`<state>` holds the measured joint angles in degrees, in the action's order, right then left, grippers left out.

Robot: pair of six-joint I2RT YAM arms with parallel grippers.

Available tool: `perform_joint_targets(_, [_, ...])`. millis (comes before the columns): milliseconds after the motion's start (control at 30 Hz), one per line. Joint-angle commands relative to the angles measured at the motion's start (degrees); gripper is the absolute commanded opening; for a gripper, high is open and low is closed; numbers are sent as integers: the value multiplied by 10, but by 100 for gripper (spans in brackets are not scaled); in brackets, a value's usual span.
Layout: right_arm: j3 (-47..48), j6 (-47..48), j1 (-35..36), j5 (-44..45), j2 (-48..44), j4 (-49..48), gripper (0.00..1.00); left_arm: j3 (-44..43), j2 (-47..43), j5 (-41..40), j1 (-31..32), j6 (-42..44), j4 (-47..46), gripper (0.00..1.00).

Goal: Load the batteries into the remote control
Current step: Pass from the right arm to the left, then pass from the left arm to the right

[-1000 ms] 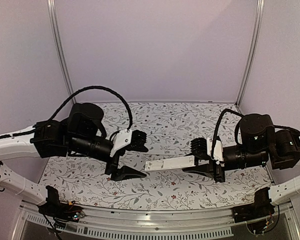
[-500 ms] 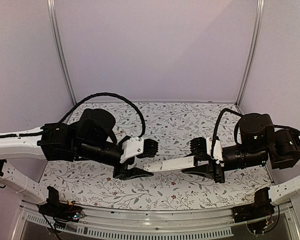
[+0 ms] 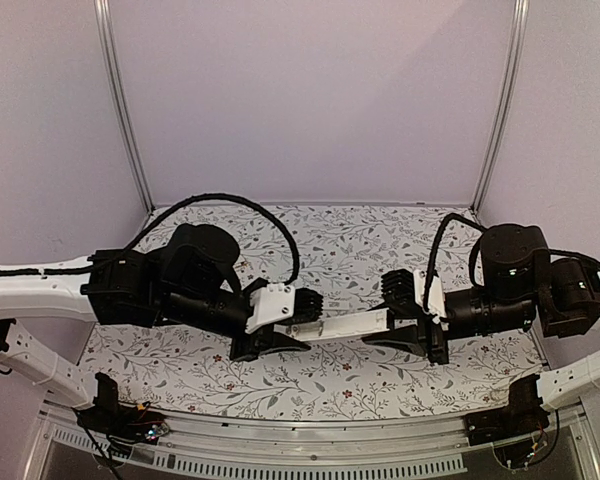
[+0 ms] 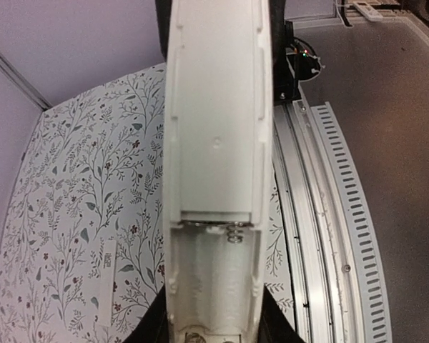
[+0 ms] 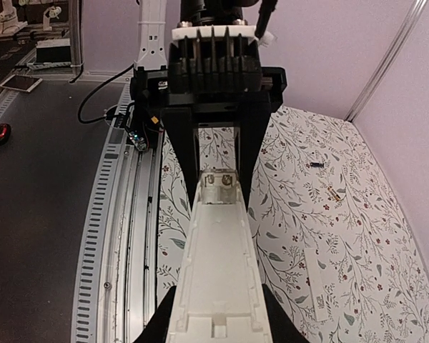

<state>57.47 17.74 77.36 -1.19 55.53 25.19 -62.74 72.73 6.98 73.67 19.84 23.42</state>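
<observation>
The remote control (image 3: 345,326) hangs level above the table between both arms, its open battery bay (image 4: 211,279) empty, with bare springs. My right gripper (image 3: 405,328) is shut on its right end, fingers pressed to both sides (image 5: 218,321). My left gripper (image 3: 283,330) is shut on the bay end, its dark fingers (image 4: 146,329) against the remote's sides. In the right wrist view, the blackish battery (image 5: 315,164) and the gold battery (image 5: 334,193) lie apart on the floral mat, away from both grippers.
The thin flat white cover (image 5: 318,282) lies on the mat beside the remote, also visible as the cover (image 4: 107,286) in the left wrist view. A metal rail (image 3: 310,440) runs along the near table edge. Purple walls close in the back and sides.
My left arm has moved right to the remote's free end and its jaws have closed onto it. The right arm and the remote have stayed in place.
</observation>
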Motion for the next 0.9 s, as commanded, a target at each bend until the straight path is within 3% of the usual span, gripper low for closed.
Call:
perform_joint_targets(0, [4, -16, -8, 0, 0, -22, 14, -6, -2, -14, 9, -19, -17, 21])
perform_joint_targets(33, [3, -21, -11, 5, -1, -26, 23, -3, -3, -25, 8, -27, -25, 18])
perform_joint_targets(133, [-9, -54, -27, 29, -13, -42, 62, 16, -14, -62, 5, -61, -76, 9])
perform_joint_targets(233, [-18, -105, -49, 66, -27, -57, 82, 26, -13, -115, 5, -96, -112, 2])
perform_joint_targets(467, [-15, -294, -149, 94, -30, -70, 96, 6, 28, -275, 9, -144, -144, 0])
perform_joint_targets(667, [-18, -465, -208, 46, -10, -121, 95, -25, 66, -349, 12, -181, -145, 0])
perform_joint_targets(867, [-20, -543, -212, 22, 23, -158, 90, -40, 81, -366, 15, -193, -143, 0])
